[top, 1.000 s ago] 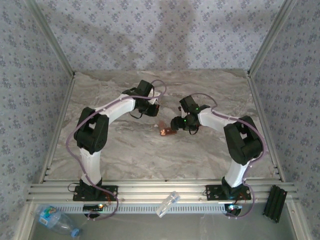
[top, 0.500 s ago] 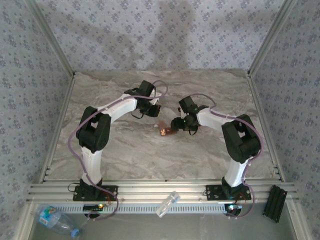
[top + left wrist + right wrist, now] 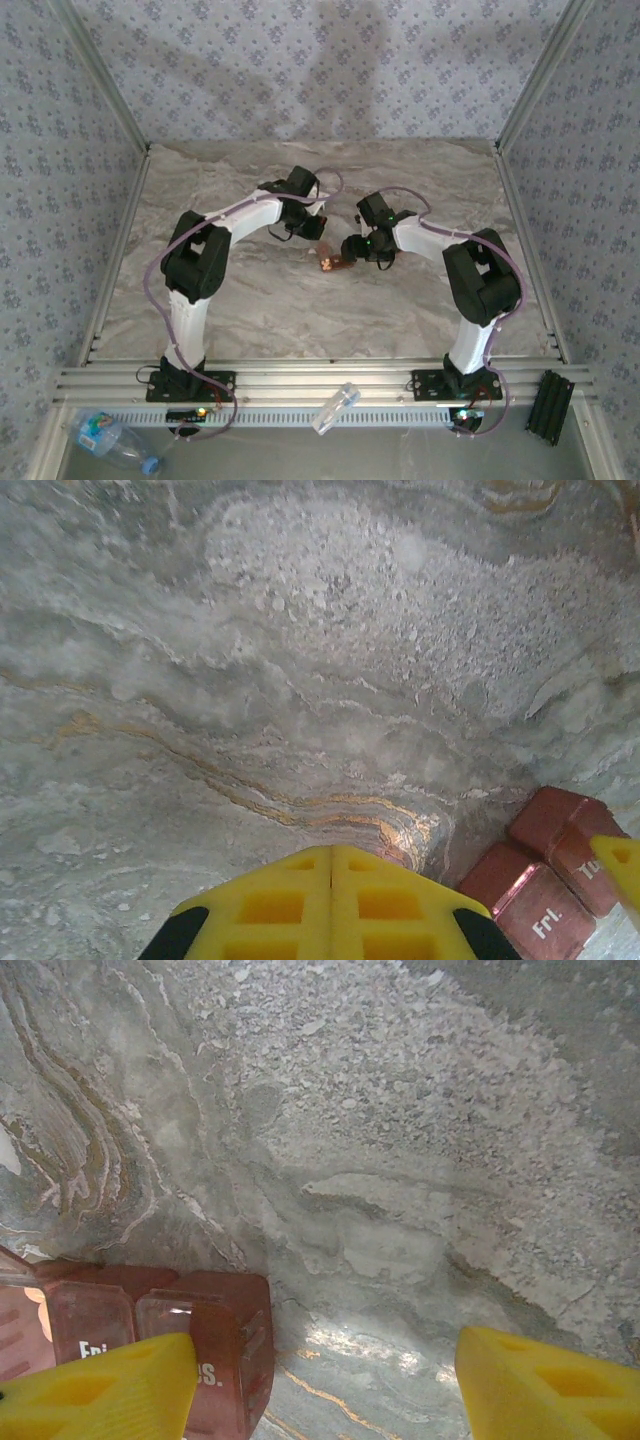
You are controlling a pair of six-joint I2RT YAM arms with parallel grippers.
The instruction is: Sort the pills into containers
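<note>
- The pill box (image 3: 330, 263), red and see-through with a lid marked "Fri", lies near the middle of the table (image 3: 250, 300), well apart from every edge.
- The left gripper (image 3: 312, 228) hangs just behind and to the left of the box. In the left wrist view its yellow fingers (image 3: 270, 905) are pressed together with nothing between them, and the box sits off to one side, apart from them.
- The right gripper (image 3: 348, 250) is just right of the box with its jaws spread wide. In the right wrist view one finger (image 3: 95, 1390) overlaps a corner of the box, though I cannot tell whether it touches. The other finger stands well off over bare stone.
- The two grippers are near each other, with the box just in front of the gap between them.
- Wide stretches of table run from the box to the back wall (image 3: 330, 70) and out to the side rails (image 3: 117, 250).
- The surface is flat, grey and marble-patterned, with rust-coloured veins.
- Patterned wallpaper closes in three sides.
- In front of the front rail (image 3: 320, 385) lie a water bottle (image 3: 112, 440), a clear plastic piece (image 3: 338, 408) and a black block (image 3: 552, 405).
</note>
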